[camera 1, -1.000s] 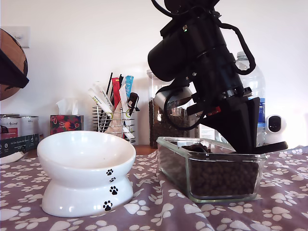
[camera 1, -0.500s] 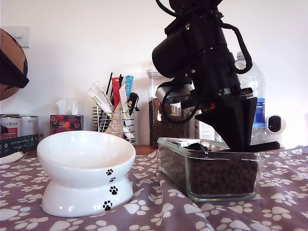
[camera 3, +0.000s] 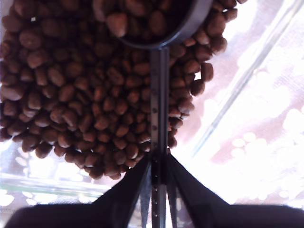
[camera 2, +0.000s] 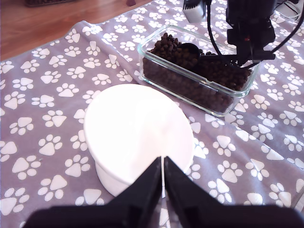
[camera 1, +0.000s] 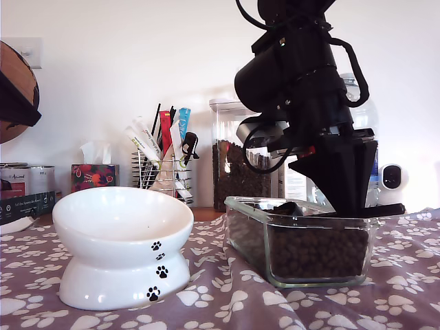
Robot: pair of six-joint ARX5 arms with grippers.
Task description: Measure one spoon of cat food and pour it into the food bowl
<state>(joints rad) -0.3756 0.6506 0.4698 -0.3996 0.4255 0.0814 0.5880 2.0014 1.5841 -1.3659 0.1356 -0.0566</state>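
Clamped on the thin handle of the spoon (camera 3: 159, 118), my second gripper (camera 3: 159, 178) has its jaws drawn in against both sides of the handle, and it holds the round cup level among the cat food (camera 3: 76, 95) with pellets already heaped inside. That grip, far back on the handle, probably keeps the fingers clear of the kibble while the cup digs.

Going from the exterior view's left to its right: the food bowl (camera 1: 124, 227) stands nearest the left on the paw-print cloth (camera 1: 220, 302), its white hollow bare, with no pellets in it. My first gripper (camera 2: 163, 178) hangs above the bowl's near rim with its fingers pressed together and nothing between them, likely waiting out of the way.

Behind, a wire rack (camera 1: 161, 172) holds coloured sticks, and a tall clear jar (camera 1: 237, 158) is roughly half full of dark pellets.

Toward the exterior view's right, the glass dish (camera 1: 302, 240) is filled nearly to its rim with kibble. The spoon's cup sits at the heap's top inside it, well apart from the bowl. A water bottle (camera 1: 368, 124) stands beyond the arm.
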